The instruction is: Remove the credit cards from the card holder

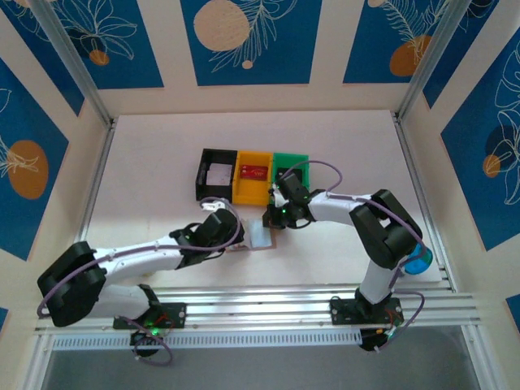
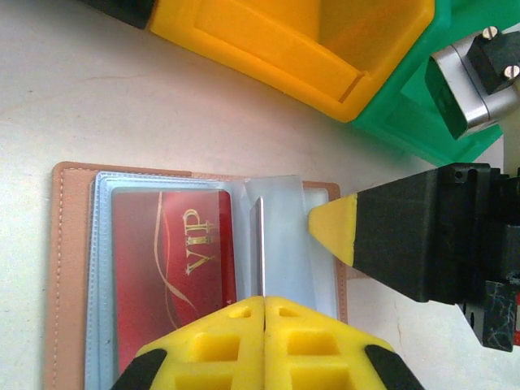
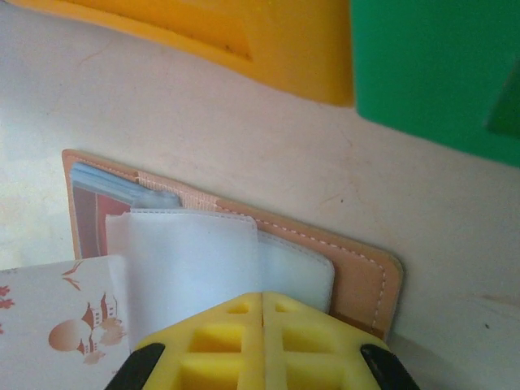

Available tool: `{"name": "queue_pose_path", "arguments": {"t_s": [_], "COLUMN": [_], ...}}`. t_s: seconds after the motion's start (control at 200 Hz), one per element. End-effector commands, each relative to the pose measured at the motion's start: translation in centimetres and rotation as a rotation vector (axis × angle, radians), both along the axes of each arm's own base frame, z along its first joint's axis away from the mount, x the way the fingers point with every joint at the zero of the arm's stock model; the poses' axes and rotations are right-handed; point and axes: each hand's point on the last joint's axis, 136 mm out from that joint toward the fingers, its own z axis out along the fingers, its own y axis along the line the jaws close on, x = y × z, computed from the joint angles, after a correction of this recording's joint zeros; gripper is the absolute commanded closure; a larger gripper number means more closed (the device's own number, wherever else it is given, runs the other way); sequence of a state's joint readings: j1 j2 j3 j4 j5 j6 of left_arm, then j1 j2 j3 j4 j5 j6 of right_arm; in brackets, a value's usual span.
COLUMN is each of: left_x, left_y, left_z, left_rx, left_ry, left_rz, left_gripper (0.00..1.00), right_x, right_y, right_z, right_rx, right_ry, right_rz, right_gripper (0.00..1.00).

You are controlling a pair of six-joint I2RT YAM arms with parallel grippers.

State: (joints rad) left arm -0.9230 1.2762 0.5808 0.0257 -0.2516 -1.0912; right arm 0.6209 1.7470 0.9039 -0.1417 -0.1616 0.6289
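Showing gold "VIP" script, a red card point(image 2: 175, 268) sat in a clear pocket of the card holder point(image 2: 69, 268), which lay open on the table point(image 1: 162, 162) just in front of the black bin point(image 1: 215, 173), yellow bin point(image 1: 253, 188) and green bin point(image 1: 291, 172). Left gripper point(image 2: 264, 302) reached in low from the left, fingers pressed together, a white printed card point(image 2: 284, 236) standing at their seam, pinched or not couldn't be told. Right gripper point(image 3: 262, 299) came in from the right on a bent arm, fingers together too, its tip touching a clear pocket leaf.
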Motion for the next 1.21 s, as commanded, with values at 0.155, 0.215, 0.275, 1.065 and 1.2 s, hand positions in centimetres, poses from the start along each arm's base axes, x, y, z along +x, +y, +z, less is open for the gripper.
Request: {"name": "queue_pose_path", "arguments": {"t_s": [0.155, 0.215, 0.275, 1.065, 1.2], "left_x": [-0.3, -0.3, -0.2, -1.4, -2.3], "left_y": [1.6, 1.7, 1.6, 1.6, 1.5], "left_z": [-0.7, -0.4, 0.1, 5.1, 6.2], "left_rx": [0.023, 0.017, 0.006, -0.058, -0.061], "left_ry": [-0.012, -0.019, -0.03, -0.104, -0.087], "left_rz": [0.021, 0.02, 0.015, -0.212, -0.326], "left_gripper": [1.0, 1.0, 1.0, 1.0, 1.0], "right_x": [-1.0, -1.2, -1.3, -2.8, -4.0], "right_y": [1.1, 1.3, 1.5, 1.9, 2.6], "right_z": [2.0, 2.3, 2.7, 7.8, 9.6], "right_rx": [0.082, 0.097, 0.115, 0.308, 0.397], "right_ry": [-0.053, -0.063, -0.073, -0.216, -0.257], "right_rz": [0.065, 0.077, 0.088, 0.166, 0.232], "right_gripper": [1.0, 1.0, 1.0, 0.61, 0.58]}}
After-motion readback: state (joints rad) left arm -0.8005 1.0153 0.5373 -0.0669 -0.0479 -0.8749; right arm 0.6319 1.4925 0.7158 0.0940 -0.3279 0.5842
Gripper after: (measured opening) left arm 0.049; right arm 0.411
